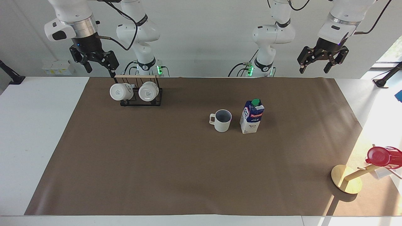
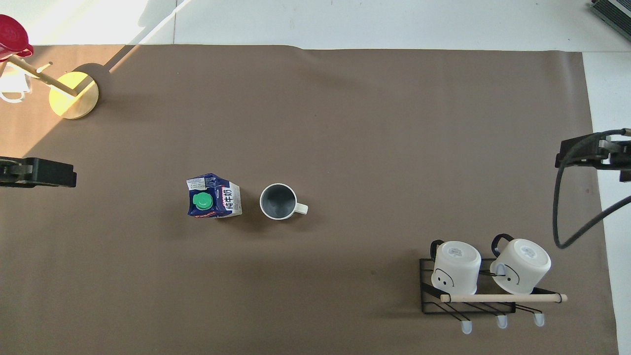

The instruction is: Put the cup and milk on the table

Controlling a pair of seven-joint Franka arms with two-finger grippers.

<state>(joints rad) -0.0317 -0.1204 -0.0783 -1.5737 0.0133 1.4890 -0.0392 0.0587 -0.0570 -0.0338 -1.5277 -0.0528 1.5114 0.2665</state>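
The ribbed mug [image 1: 221, 120] and milk carton [image 1: 251, 116] already stand side by side mid-surface [image 1: 47, 125], so the task looks finished; the left end effector [image 1: 322, 61] and right end effector [image 1: 94, 62] both hang spread and empty, needing only to rest.

Blue-white milk [image 1: 252, 116], off-white cup [image 1: 221, 120]

In the overhead view, the left pincer [image 2: 37, 172] and the red cup [image 2: 14, 37], both well apart from the milk [image 2: 213, 196], are cut off by the picture's edge.
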